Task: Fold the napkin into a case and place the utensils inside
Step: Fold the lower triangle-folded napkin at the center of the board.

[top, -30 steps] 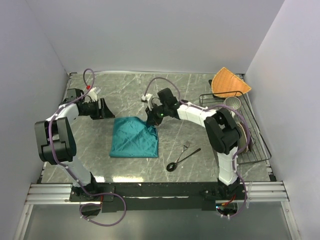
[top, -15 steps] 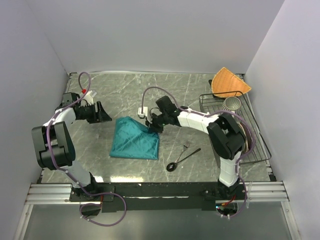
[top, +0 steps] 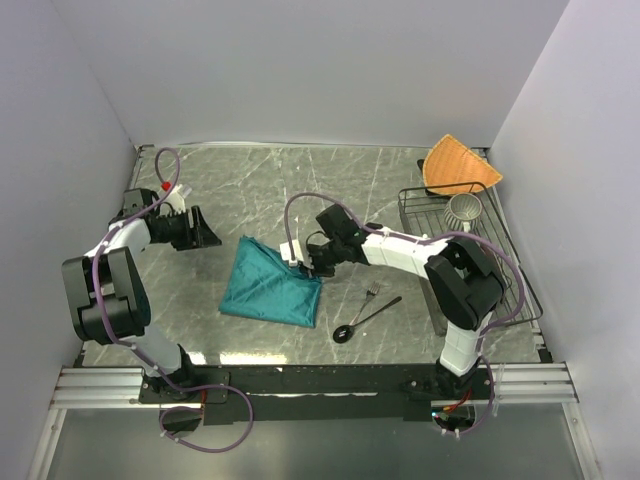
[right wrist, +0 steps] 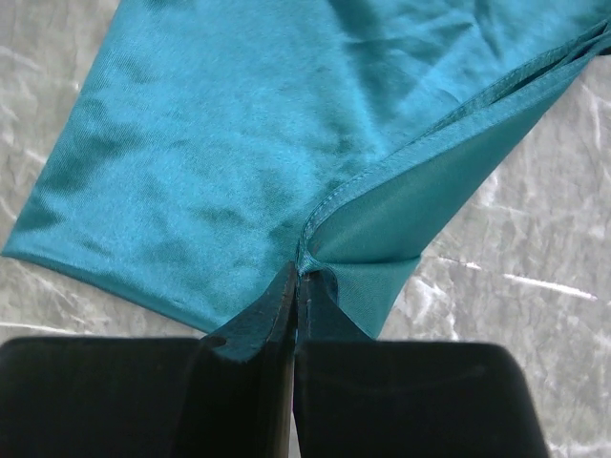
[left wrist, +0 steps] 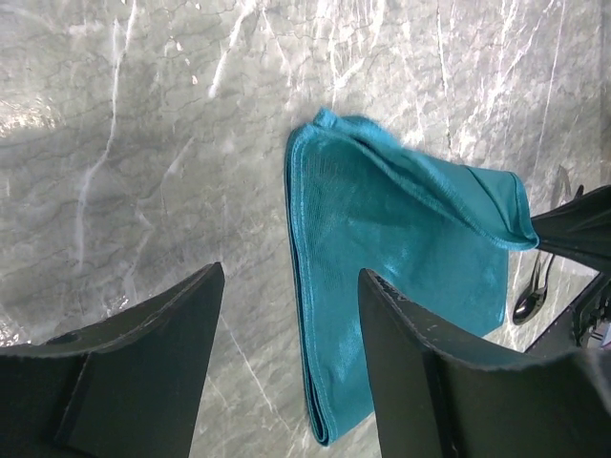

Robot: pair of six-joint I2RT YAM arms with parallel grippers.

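Observation:
The teal napkin (top: 268, 288) lies folded on the marble table (top: 260, 180), its far edge slanting down to the right. My right gripper (top: 312, 266) is shut on the napkin's hem at its right corner, and the right wrist view shows the hem pinched at the gripper (right wrist: 301, 272) with the cloth (right wrist: 220, 143) spread beyond. My left gripper (top: 207, 231) stands open to the left of the napkin, apart from it; between its fingertips (left wrist: 291, 272) I see the napkin's folded edge (left wrist: 401, 258) farther off. The fork (top: 372, 293) and dark spoon (top: 352, 328) lie right of the napkin.
A black wire rack (top: 512, 305) stands along the right wall with a cup (top: 463, 207) and plates in it. An orange fan-shaped cloth (top: 460, 165) lies at the back right. White walls close in the table on three sides.
My right gripper has dragged the napkin's right far corner toward the near edge, so the far edge now slants. The left gripper has drawn back a little to the left.

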